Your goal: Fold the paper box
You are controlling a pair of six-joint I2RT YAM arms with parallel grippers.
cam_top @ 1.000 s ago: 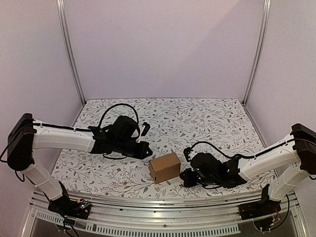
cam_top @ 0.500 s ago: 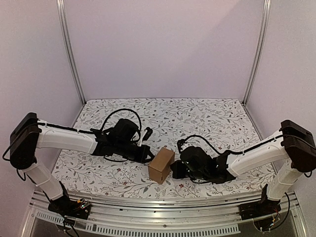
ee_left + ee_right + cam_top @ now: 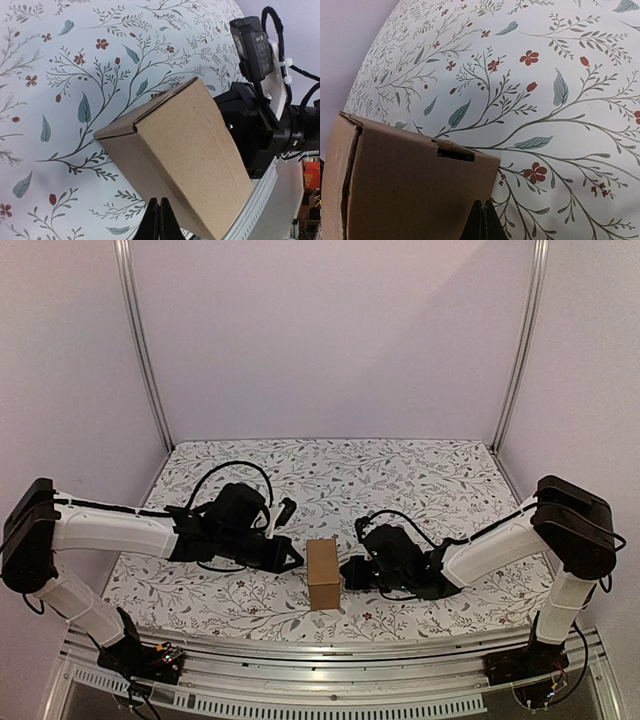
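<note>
Evidently the already closed box is being turned on the table: the small, plain brown cardboard paper box (image 3: pixel 323 573) stands as a closed rectangular block close to the near edge of the white, flower-printed table (image 3: pixel 420 480), about midway between its left and right edges. The black left gripper (image 3: pixel 293 558) is raised at the box's left side and the black right gripper (image 3: pixel 347 573) is low at its right side, so the box sits between them. Each claw has its two fingers pressed together and pinches nothing; the wrist views show the joined tips pointing at a cardboard wall, though whether they touch it I cannot tell. A narrow dark tab slot (image 3: pixel 456 154) shows on the box's top edge, and the end seam looks slightly open. The next move likely calls for gentle, opposed pushes to turn the closed box further without tipping it.
</note>
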